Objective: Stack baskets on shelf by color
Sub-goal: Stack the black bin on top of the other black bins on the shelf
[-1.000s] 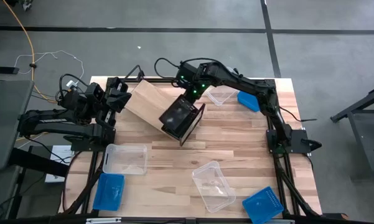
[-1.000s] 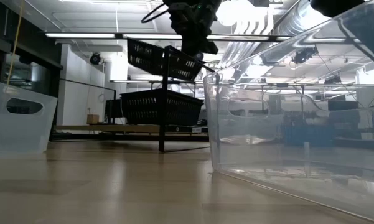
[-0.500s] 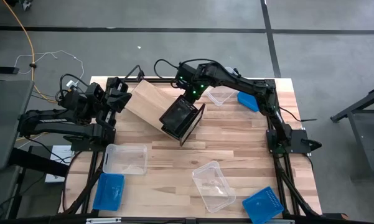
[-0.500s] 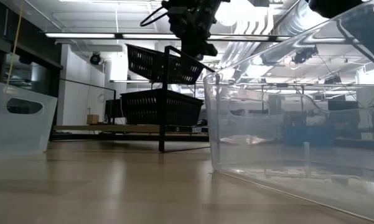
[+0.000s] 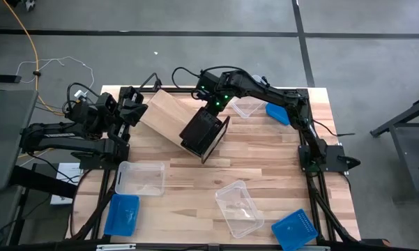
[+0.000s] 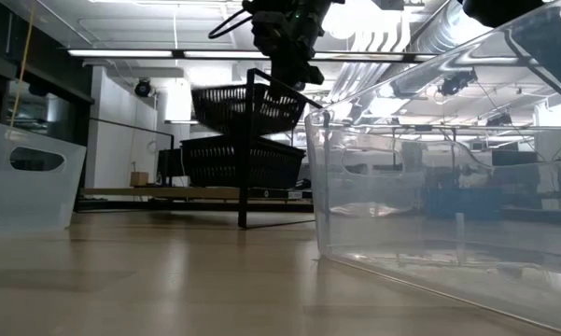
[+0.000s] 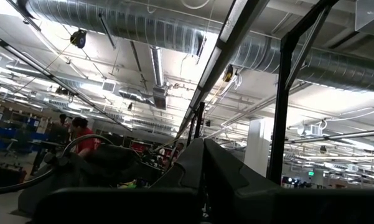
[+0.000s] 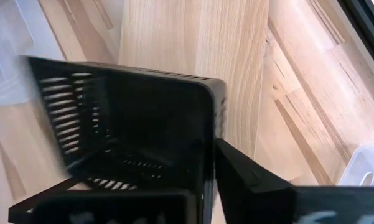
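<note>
- The shelf (image 5: 169, 113) sits toward 12 o'clock on the table (image 5: 265, 164), turned askew, its wood top facing the overhead camera and its black frame open toward 4 o'clock.
- In the low view one black basket (image 6: 239, 161) already rests in the shelf, and a second black basket (image 6: 246, 105) hangs just above it, nearly level.
- Doing this step well likely means squaring the upper basket over the lower one so it nests, then letting go only once it is seated and clear of the frame post.
- The clear baskets (image 5: 139, 177) and blue baskets (image 5: 122, 213) wait from 4 to 8 o'clock, and more lie at 1 o'clock.
- The right gripper (image 5: 214, 106) is over the shelf's open side, pinching the upper basket's rim (image 8: 202, 134); the jaws look barely parted.
- The left gripper (image 5: 134, 109) waits at 10 o'clock beside the shelf, fingers pressed together, holding nothing.
</note>
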### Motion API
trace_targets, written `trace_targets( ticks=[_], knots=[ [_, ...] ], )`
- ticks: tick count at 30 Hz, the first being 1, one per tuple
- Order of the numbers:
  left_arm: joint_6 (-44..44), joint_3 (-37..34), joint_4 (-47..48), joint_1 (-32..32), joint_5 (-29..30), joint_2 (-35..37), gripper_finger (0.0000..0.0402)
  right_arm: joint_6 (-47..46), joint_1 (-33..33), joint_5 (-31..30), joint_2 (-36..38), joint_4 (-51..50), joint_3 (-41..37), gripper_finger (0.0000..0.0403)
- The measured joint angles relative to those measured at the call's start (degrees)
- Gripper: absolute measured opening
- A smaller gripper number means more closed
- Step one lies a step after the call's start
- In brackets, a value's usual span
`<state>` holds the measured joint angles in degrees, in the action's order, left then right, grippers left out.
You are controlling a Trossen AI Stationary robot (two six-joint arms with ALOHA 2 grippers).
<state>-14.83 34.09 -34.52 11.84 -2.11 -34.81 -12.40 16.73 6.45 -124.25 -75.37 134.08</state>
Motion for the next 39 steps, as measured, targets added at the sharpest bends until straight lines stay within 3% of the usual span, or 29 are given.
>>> trace_targets(
  ticks=[10, 23, 29, 35, 39],
  knots=[
    [0.00, 0.00, 0.25, 0.00, 0.00, 0.00, 0.0000, -0.61, 0.00, 1.20, 0.00, 0.13, 0.00, 0.0094],
    [0.00, 0.00, 0.50, 0.00, 0.00, 0.00, 0.0000, 1.25, 0.00, 10.94, 0.00, 3.97, 0.00, 0.0103],
    [0.00, 0.00, 2.78, 0.00, 0.00, 0.00, 0.0000, 3.82, 0.36, 9.94, 0.00, 2.28, -0.02, 0.0103],
    [0.00, 0.00, 5.46, 0.00, 0.56, -0.02, 0.0000, 5.42, 0.42, -0.21, 0.00, -0.36, -0.02, 0.0103],
    [0.39, 0.00, 5.59, 0.01, 1.90, -0.01, 0.0000, 6.53, 0.47, 2.13, 0.00, 1.87, -0.02, 0.0103]
  ],
)
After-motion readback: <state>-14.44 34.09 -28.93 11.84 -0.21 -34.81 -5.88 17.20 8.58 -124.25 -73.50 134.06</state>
